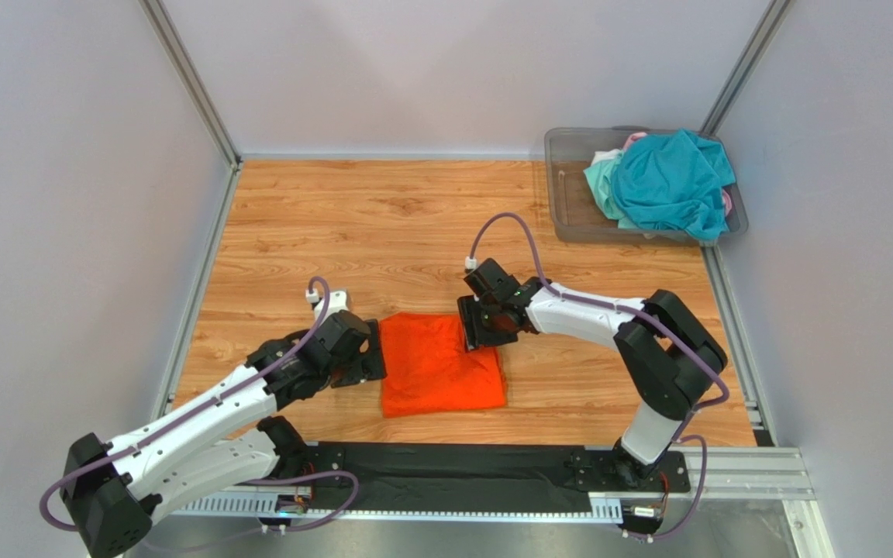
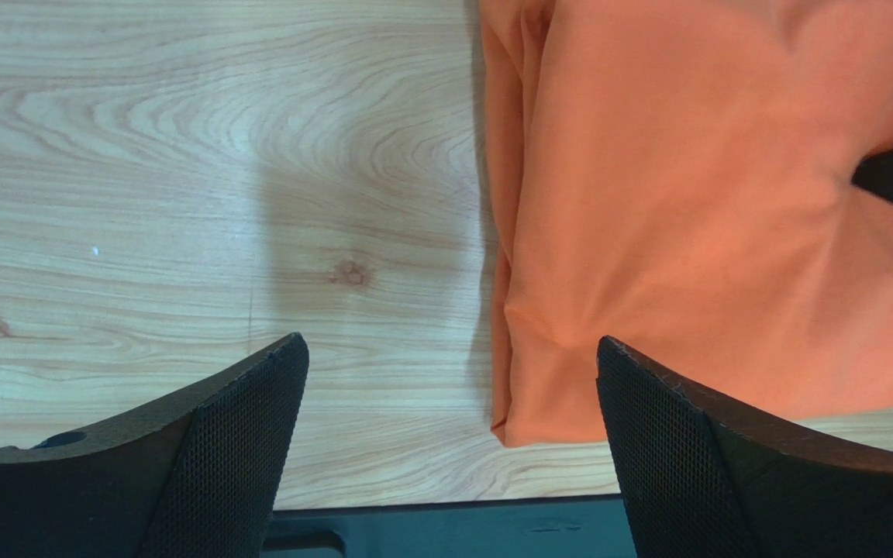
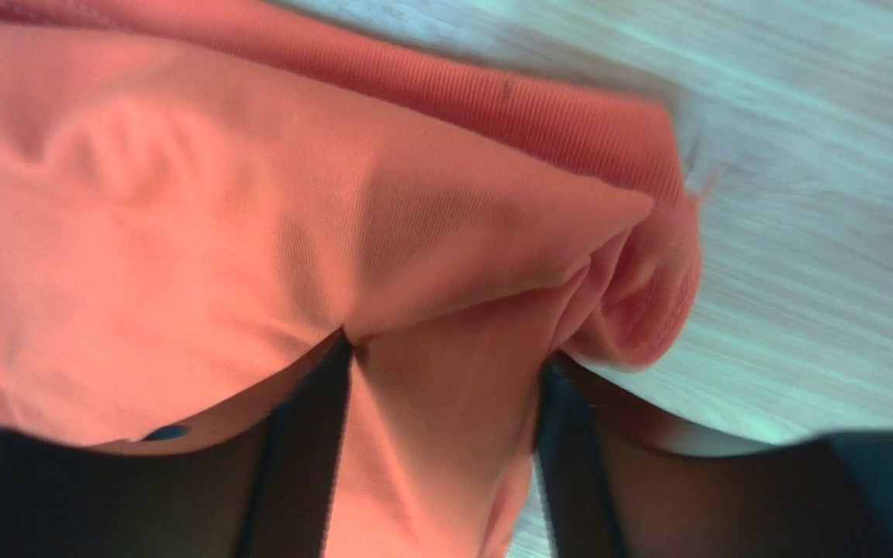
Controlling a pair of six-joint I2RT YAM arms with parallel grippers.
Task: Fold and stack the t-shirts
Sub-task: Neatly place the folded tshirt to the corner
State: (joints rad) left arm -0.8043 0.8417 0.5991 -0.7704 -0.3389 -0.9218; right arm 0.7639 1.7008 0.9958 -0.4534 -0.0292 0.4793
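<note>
The orange t-shirt (image 1: 440,370) lies folded into a rough square on the wooden table near the front edge. My left gripper (image 1: 372,351) is open at the shirt's left edge. In the left wrist view (image 2: 451,345) its jaws straddle the near-left corner of the orange fabric (image 2: 696,209) without gripping it. My right gripper (image 1: 484,334) is at the shirt's far right corner. In the right wrist view (image 3: 440,390) it is closing on a bunched fold of orange cloth (image 3: 242,221). The teal shirt (image 1: 673,180), a pale mint one (image 1: 603,177) and a pink one (image 1: 635,140) are piled in the bin.
A clear grey plastic bin (image 1: 574,215) sits at the table's far right corner against the wall. Grey walls enclose the table on three sides. A black strip (image 1: 451,465) runs along the front edge between the arm bases.
</note>
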